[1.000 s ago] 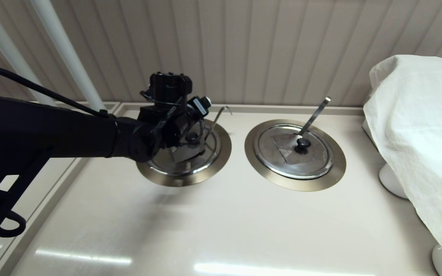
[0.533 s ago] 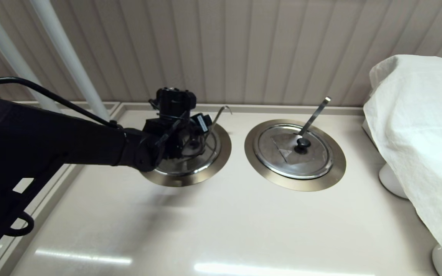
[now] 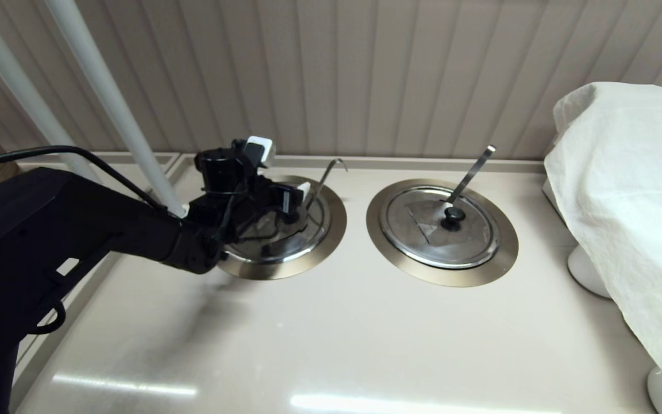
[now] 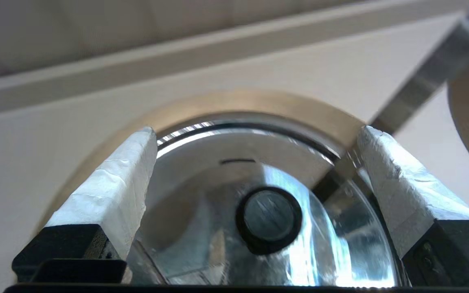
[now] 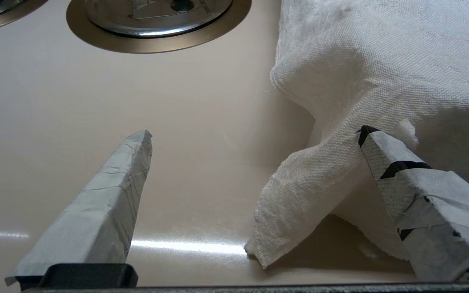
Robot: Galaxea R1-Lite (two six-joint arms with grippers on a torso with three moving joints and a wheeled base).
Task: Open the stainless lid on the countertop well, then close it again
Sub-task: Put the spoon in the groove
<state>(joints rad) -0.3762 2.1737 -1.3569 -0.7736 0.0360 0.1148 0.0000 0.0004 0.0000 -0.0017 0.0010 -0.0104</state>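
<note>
The stainless lid (image 3: 273, 244) sits shut in the left countertop well, ringed by its bronze-grey flange (image 3: 331, 230). A steel utensil handle (image 3: 325, 175) pokes out at its far side. My left gripper (image 3: 293, 201) hangs low over the lid's centre and is open. In the left wrist view the two white fingers stand wide apart on either side of the black knob (image 4: 268, 219) without touching it, and the gripper (image 4: 257, 134) holds nothing. The lid (image 4: 202, 162), flange (image 4: 234, 101) and handle (image 4: 430, 77) show beyond the fingertips. My right gripper (image 5: 257, 132) is open near the counter's front right, out of the head view.
The twin lid (image 3: 469, 236) with a slanted flat handle (image 3: 472, 171) lies in its ring (image 3: 503, 259) to the right. A white cloth (image 3: 624, 201) covers objects at the far right and hangs beside my right gripper's finger (image 5: 397, 175). White poles (image 3: 107, 98) rise at the back left.
My left arm has dropped lower and its wrist has turned. The open gripper now sits closer over the left lid's knob. The lid and the right side have not moved.
</note>
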